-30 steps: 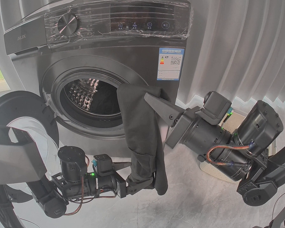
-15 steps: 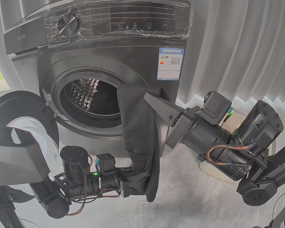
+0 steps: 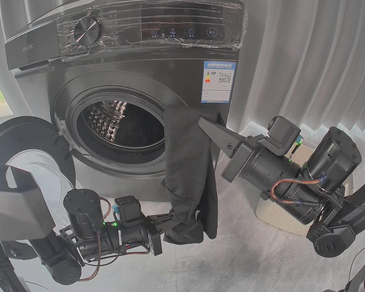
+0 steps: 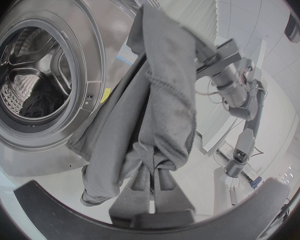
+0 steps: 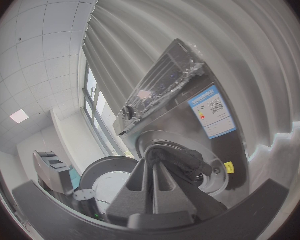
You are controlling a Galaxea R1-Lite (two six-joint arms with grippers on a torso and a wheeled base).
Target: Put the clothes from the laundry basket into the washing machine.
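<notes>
Garment point(image 3: 188, 163), dark: 1, hanging before the washer point(image 3: 150, 67) front, right of its opening; top pinched in right gripper point(image 3: 202, 121), bottom pinched in left gripper point(image 3: 173, 220). Door point(image 3: 28, 142): 1, open. Heap point(image 4: 40, 104) inside: 1. Basket point(image 3: 271, 215): 1.

We are seeing a pale marbled floor point(image 3: 239, 256), the washing machine point(image 3: 150, 74) standing on it with its round door point(image 3: 24, 138) hanging open, a white perforated laundry basket point(image 3: 271, 220) sitting on it just beside the machine
</notes>
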